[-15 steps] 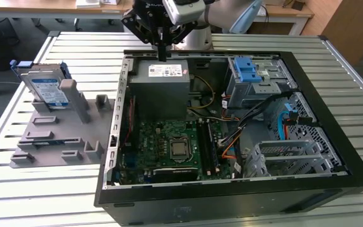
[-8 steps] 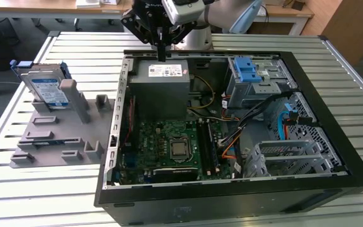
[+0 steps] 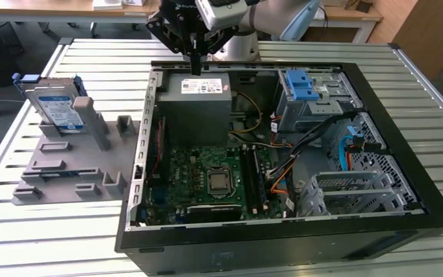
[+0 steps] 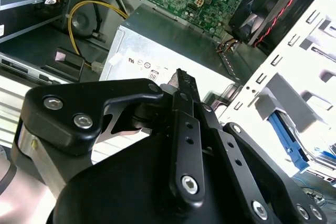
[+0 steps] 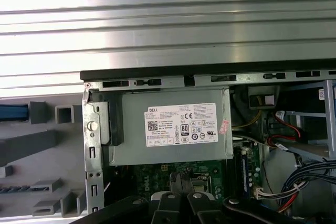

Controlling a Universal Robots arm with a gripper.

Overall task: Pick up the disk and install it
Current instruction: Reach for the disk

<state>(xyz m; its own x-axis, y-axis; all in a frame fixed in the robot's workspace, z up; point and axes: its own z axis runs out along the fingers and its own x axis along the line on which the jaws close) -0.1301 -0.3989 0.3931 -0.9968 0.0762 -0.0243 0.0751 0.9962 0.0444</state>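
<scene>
The disk point(image 3: 58, 109) stands on edge in a grey slotted holder point(image 3: 64, 173) at the exterior view's left, in the upper left of the frame. Its labelled broad face is turned towards the camera, its long axis looks roughly upright with a slight lean, and blue rails show along its top and side edges. The hand point(image 3: 196, 68) is well apart from it, hanging over the grey power-supply box point(image 3: 198, 109) at the far end of the open computer case point(image 3: 406, 144). In both wrist views its fingers are clenched together on nothing point(image 4: 181, 77) point(image 5: 181, 179). Holder and case sit on a bench point(image 3: 90, 52) of ribbed silver metal slats. Pale wooden desks point(image 3: 52, 8) run along the top edge.
</scene>
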